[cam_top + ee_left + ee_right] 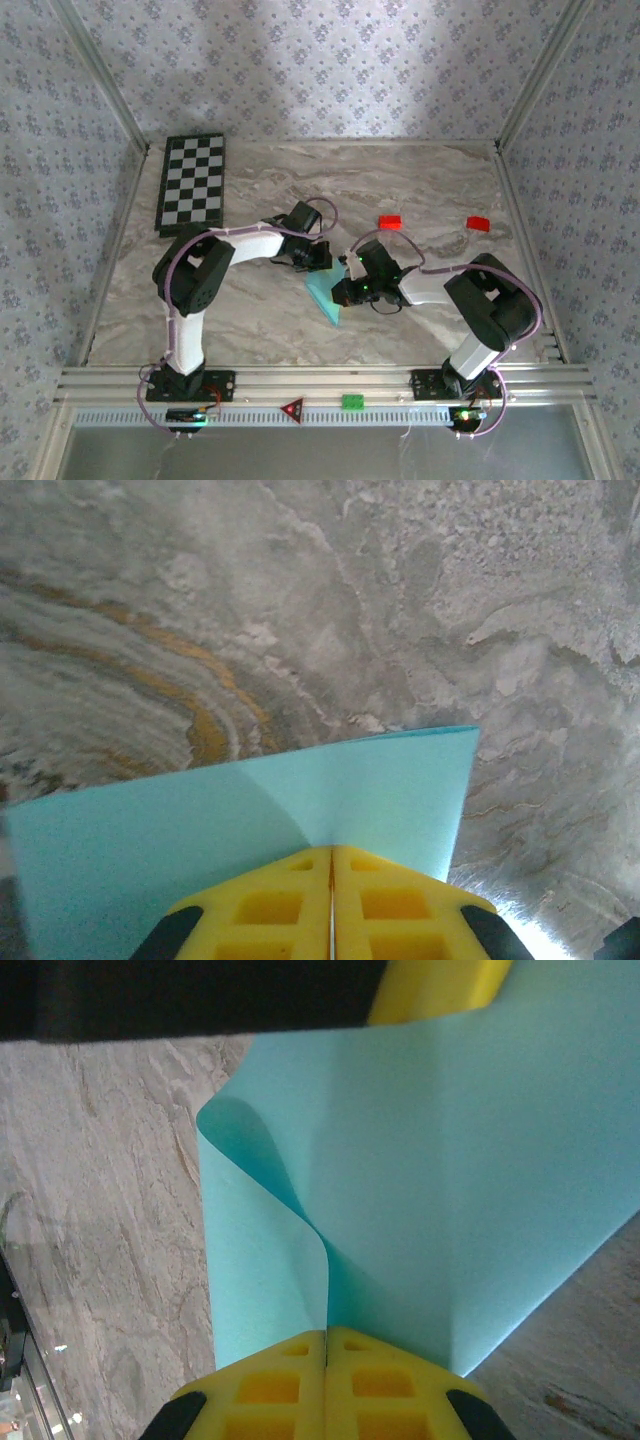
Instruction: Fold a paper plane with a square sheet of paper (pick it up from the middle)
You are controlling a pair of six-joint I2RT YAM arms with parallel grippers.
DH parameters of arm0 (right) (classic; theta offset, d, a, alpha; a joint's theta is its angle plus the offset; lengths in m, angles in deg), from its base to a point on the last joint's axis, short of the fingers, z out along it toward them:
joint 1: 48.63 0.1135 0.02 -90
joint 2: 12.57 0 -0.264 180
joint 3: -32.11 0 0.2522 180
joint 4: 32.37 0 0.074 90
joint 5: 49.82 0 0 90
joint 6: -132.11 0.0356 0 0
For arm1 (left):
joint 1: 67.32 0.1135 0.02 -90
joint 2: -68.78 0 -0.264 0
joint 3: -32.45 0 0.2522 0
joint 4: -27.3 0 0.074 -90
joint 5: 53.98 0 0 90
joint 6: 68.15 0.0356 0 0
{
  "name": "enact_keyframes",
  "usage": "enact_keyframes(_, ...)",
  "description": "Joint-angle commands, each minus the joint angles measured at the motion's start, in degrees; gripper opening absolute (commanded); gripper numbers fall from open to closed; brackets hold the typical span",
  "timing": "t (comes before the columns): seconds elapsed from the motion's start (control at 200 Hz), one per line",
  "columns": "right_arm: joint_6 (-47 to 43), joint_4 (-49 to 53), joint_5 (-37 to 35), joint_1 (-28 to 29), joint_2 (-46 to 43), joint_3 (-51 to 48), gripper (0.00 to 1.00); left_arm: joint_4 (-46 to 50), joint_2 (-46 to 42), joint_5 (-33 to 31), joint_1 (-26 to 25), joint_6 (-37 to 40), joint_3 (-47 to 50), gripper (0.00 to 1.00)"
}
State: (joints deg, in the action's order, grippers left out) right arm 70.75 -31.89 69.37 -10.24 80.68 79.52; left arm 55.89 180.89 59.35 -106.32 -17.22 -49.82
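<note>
Near the middle of the table (430,180), a little toward its near edge, the paper plane (325,298) sits between the two arms, its narrow point aimed at the near edge. The left gripper (332,852) has its yellow fingers pressed together on the light blue paper, at the spot where a crease meets them. The right gripper (326,1335) is likewise clamped tight on the paper plane from the opposite side. Seen from the right wrist, one layer curls away from the other just above the grip, and a yellow finger of the left gripper touches the sheet's far end. A checkerboard (192,180) lies at the far left corner. Two red blocks (389,222) rest toward the far right, well apart from the paper.
</note>
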Motion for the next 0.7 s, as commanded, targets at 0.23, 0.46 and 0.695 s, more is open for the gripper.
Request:
enact_keyframes(0.23,-1.9,3.2,-1.5,0.2,1.8,0.4,0.00,-1.6,-15.8,-3.0,1.6,-3.5,3.5,0.21)
enact_keyframes(0.46,-3.1,4.7,-1.2,-0.2,1.8,1.0,0.00,-13.5,-25.3,0.2,1.4,-12.4,18.5,0.04)
enact_keyframes(0.695,-2.7,4.8,-1.6,-0.2,1.4,0.8,0.00,-27.2,-31.0,-0.4,-1.0,-23.4,32.4,0.00)
